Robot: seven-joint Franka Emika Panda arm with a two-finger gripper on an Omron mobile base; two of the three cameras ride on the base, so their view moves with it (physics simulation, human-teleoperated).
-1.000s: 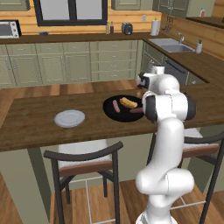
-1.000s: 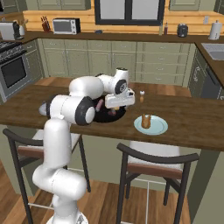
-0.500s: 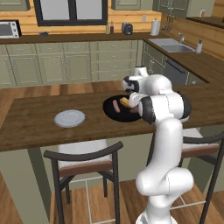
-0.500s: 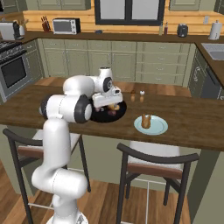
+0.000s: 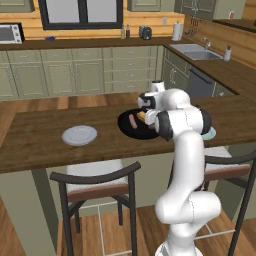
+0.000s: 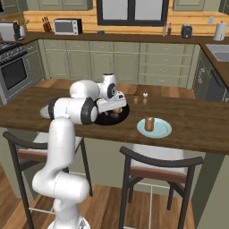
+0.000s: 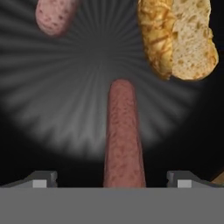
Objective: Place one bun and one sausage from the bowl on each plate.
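The gripper (image 7: 111, 179) was spread wide over the black bowl (image 5: 126, 127), nothing held, with a sausage (image 7: 123, 135) lying between the finger tips. A bun (image 7: 177, 37) and a second sausage (image 7: 54, 15) lay farther off in the bowl. On the counter (image 5: 40, 150), the grey plate (image 5: 79, 135) sat left of the bowl, and the teal plate (image 6: 165, 130), carrying some food, sat right.

Open bowl floor (image 7: 70, 113) beside sausage (image 7: 124, 135).

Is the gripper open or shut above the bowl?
Open. In the hand view the gripper has its two fingertips far apart, with a sausage lying between them in the bowl, not yet clamped.
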